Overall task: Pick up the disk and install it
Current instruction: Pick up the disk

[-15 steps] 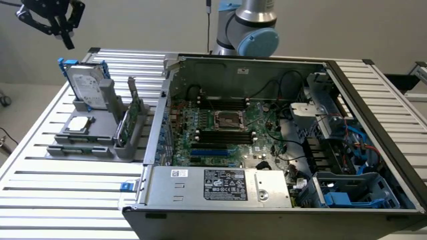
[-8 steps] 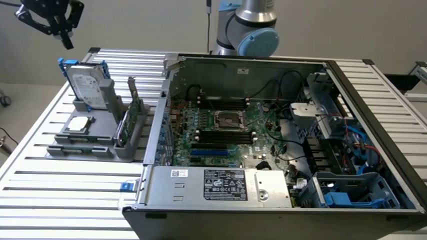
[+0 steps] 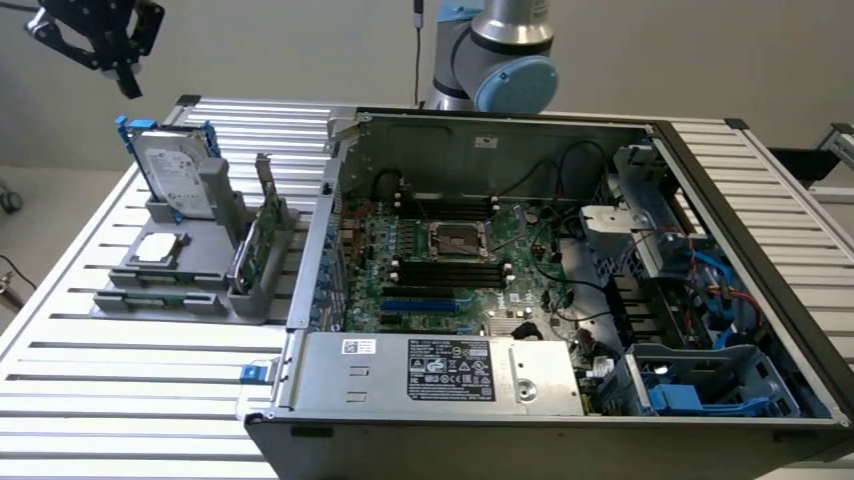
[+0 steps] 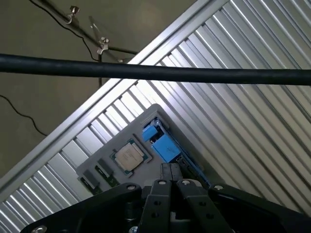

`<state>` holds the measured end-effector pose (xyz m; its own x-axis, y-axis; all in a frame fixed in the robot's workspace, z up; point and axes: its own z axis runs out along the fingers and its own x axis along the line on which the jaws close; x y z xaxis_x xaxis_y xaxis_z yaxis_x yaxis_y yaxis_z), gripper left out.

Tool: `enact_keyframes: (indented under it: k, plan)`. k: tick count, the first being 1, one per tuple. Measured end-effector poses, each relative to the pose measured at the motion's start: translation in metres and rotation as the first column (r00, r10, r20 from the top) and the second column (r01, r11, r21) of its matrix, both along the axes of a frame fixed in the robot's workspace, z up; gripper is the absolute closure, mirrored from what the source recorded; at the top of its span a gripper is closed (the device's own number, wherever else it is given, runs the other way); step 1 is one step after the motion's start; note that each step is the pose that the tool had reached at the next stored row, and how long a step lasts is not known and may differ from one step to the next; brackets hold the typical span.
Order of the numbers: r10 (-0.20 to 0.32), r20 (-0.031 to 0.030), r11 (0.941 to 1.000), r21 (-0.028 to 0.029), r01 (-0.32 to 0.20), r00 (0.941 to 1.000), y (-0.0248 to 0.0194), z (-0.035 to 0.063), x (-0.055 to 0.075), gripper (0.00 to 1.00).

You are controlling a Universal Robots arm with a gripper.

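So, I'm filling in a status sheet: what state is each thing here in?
gripper: fingers shut, holding nothing, up in the air over the grey holder.
disk: upright in the holder, not gripped, not installed.
chip: lying flat in the holder.
green card: standing on edge in a holder slot.
computer case: open, board exposed.

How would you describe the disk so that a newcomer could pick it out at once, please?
Left of the open computer case in the exterior view sits a grey holder. The disk stands on edge at its far end. Unlike the flat-lying square chip and the thin green card, it is a silver slab with a white label, framed in blue.
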<state>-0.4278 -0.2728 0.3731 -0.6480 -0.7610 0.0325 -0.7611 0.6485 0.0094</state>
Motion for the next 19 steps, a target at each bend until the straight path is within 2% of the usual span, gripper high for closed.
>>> enact_keyframes:
  k: [2, 5, 9, 14, 19]
  plan:
    - [0.025, -0.0037, 0.9997, 0.0, -0.025, 0.9997, 0.0, -0.0001, 0.0, 0.89]
    - [0.07, -0.0056, 0.9975, 0.0001, -0.07, 0.9975, -0.0001, -0.0006, 0.0001, 0.89]
    - [0.138, -0.0056, 0.9904, 0.0002, -0.138, 0.9904, 0.0, -0.002, 0.0001, 0.89]
    - [0.225, -0.0057, 0.9744, 0.0004, -0.225, 0.9744, 0.0, -0.0038, 0.0001, 0.89]
    - [0.311, -0.0055, 0.9503, 0.0006, -0.311, 0.9503, 0.0, -0.006, 0.0001, 0.89]
